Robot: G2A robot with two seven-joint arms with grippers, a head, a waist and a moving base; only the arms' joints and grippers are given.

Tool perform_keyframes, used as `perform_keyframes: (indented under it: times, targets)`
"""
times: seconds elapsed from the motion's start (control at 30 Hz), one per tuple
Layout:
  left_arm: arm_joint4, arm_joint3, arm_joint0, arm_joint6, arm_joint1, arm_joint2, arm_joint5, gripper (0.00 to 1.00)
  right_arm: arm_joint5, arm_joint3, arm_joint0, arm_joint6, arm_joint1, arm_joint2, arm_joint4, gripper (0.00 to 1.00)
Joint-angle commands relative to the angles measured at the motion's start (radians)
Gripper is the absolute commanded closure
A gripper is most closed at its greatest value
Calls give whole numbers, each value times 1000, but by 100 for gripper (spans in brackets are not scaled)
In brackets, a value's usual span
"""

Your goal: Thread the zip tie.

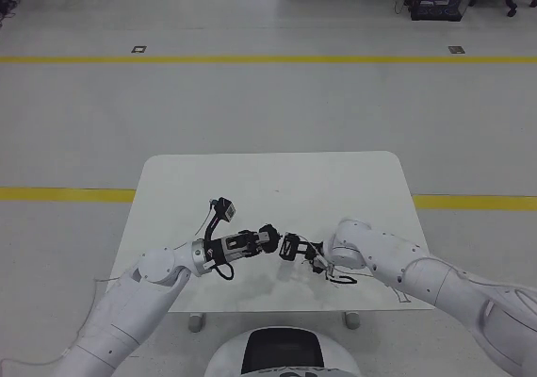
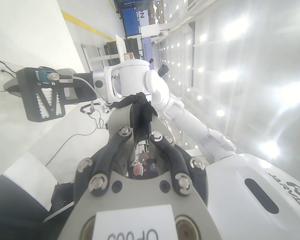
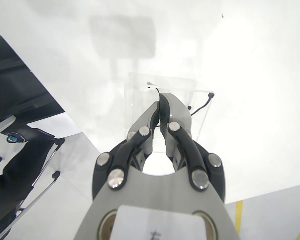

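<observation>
Your left pincer [image 1: 268,238] and right pincer [image 3: 160,102] sit a little apart above the counter [image 1: 250,179], close to the middle of its near edge. Left one is clamped tight on something black, which sticks out past its tips. Right one is pinched closed too, and you can see a thin black strip of the zip tie poking out between its pads [image 3: 164,109]. Past the counter's far edge, a yellow floor line [image 1: 268,59] runs across.

White table [image 1: 268,179], black zip tie [image 3: 157,90], yellow floor lines [image 1: 250,59]
</observation>
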Motion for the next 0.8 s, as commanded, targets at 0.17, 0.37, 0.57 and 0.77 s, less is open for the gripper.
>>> perform_keyframes:
  times: [0.17, 0.37, 0.57, 0.77]
  targets:
    - [0, 0, 0, 0, 0, 0, 0, 100, 0, -73, 9, -39, 60, 0, 15, 100]
    - [0, 0, 0, 0, 0, 0, 0, 100, 0, -145, 15, -123, 126, 0, 38, 100]
    - [0, 0, 0, 0, 0, 0, 0, 100, 0, -213, 16, -248, 201, 0, 87, 100]
    - [0, 0, 0, 0, 0, 0, 0, 100, 0, -217, 17, -259, 211, 0, 101, 100]
